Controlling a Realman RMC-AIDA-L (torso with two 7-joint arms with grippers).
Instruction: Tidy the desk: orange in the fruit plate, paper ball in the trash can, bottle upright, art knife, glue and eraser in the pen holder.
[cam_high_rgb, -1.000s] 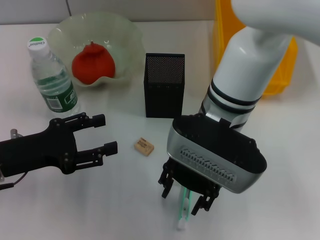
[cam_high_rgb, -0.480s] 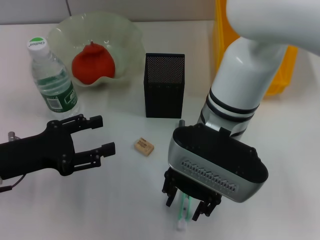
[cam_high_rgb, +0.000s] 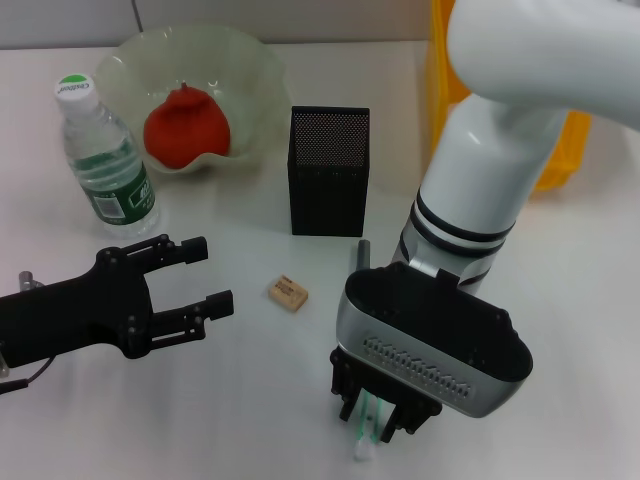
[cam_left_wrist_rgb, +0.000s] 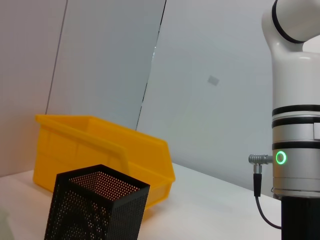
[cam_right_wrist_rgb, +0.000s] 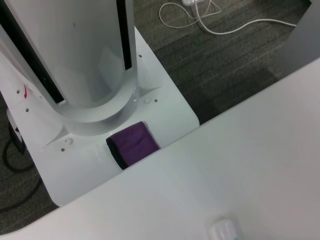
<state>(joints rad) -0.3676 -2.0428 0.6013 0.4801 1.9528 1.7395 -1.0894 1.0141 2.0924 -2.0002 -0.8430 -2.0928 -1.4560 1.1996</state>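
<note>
The right gripper (cam_high_rgb: 383, 418) stands directly over the green-and-white glue stick (cam_high_rgb: 366, 425), fingers nearly closed around its shaft though firm contact cannot be confirmed; the stick's long axis runs toward the robot, white cap nearest. The right arm descends steeply from above. The left gripper (cam_high_rgb: 195, 272) hovers open, the eraser (cam_high_rgb: 287, 294) just beside it.

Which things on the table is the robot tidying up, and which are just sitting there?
For the job: orange in the fruit plate; bottle, upright; eraser; green-and-white stick under the right claw; pen holder; left claw, open.

Just there: purple block off the table; yellow bin.
</note>
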